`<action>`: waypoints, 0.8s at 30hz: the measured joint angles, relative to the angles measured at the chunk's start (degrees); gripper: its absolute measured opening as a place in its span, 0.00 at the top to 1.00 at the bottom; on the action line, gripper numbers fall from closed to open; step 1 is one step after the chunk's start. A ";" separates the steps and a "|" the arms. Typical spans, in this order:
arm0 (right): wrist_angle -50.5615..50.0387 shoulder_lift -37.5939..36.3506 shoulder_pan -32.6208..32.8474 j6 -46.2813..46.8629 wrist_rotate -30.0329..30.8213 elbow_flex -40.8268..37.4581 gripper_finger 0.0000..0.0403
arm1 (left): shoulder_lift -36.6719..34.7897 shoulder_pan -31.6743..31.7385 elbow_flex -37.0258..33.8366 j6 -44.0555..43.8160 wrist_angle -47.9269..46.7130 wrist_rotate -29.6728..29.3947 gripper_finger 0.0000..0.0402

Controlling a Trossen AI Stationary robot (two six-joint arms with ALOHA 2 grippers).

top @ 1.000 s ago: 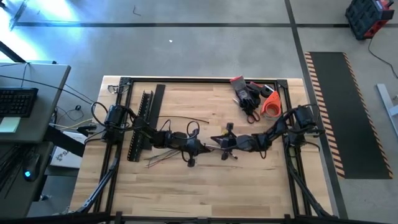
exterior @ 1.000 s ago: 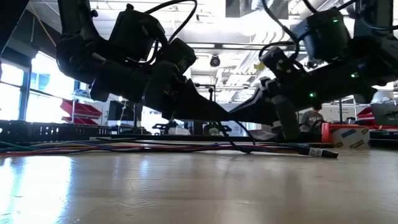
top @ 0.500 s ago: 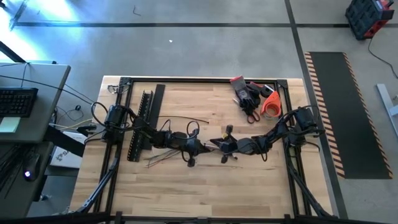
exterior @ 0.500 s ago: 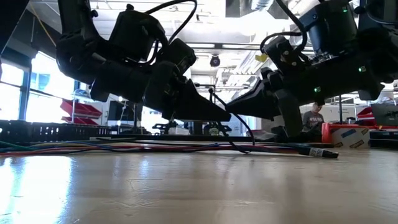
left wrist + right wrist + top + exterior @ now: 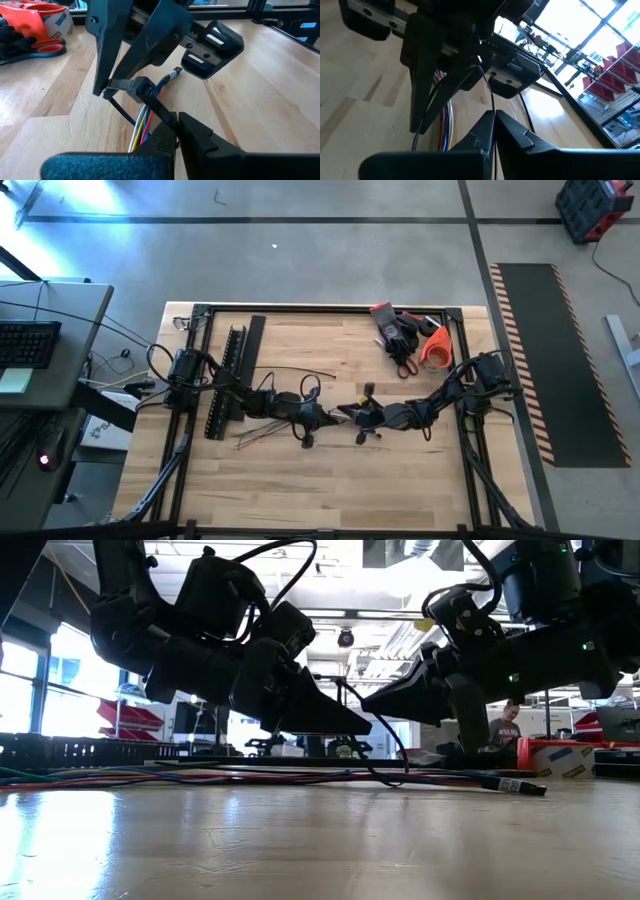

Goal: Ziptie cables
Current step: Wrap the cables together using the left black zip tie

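High view showed my two arms meeting near the middle of the wooden table (image 5: 300,490), my left gripper (image 5: 322,418) and my right gripper (image 5: 350,414) almost tip to tip. The cables (image 5: 262,436) lay between and to the left of them, their long axis running across the table, side to side, with loose ends fanning toward my left arm. From the low camera the same bunch (image 5: 250,777) stretched flat along the tabletop, one end finishing in a small tagged connector (image 5: 515,784); I could not read the tag.

My left wrist camera showed my left fingers (image 5: 200,140) pinched together on the tail of a black ziptie (image 5: 137,89), whose head sat around the coloured wires (image 5: 141,127), yellow, red, blue and white among them. My right gripper's fingers (image 5: 130,45) reached down to that head from the other side. In the right wrist view my right fingers (image 5: 490,131) were closed with a thin black strand (image 5: 490,95) running up from between them.

At the table's far right corner lay black gloves (image 5: 392,327), red-handled scissors (image 5: 402,362) and an orange tape dispenser (image 5: 437,348). The slotted black rail (image 5: 226,380) lay beside my left arm.
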 joint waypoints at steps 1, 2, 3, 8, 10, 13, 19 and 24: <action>0.00 0.00 0.00 -0.20 -0.21 0.00 1.00 | 0.00 0.00 0.00 0.00 0.00 0.00 1.00; -0.02 0.00 0.00 -0.54 -0.71 0.00 1.00 | 0.00 0.00 0.00 0.00 0.00 0.02 1.00; -0.04 0.00 0.00 -1.11 -1.09 0.00 1.00 | 0.00 0.00 0.00 -0.02 0.00 0.04 1.00; -1.45 0.00 0.09 -5.91 -1.84 1.54 1.00 | 0.00 1.02 0.00 -2.49 0.00 5.05 1.00; -2.49 0.02 0.52 -8.80 -1.21 2.31 1.00 | 0.00 1.79 0.00 -4.52 0.00 7.62 1.00; -2.64 0.02 1.43 -13.24 0.37 3.21 1.00 | 0.00 2.88 0.00 -7.32 -0.04 11.28 1.00; -5.80 0.02 3.05 -20.15 2.65 5.21 1.00 | 0.00 4.79 0.00 -11.68 -0.11 18.48 1.00; -10.13 0.02 3.08 -24.14 2.18 7.81 1.00 | 0.00 6.57 -0.02 -14.96 -0.18 23.58 1.00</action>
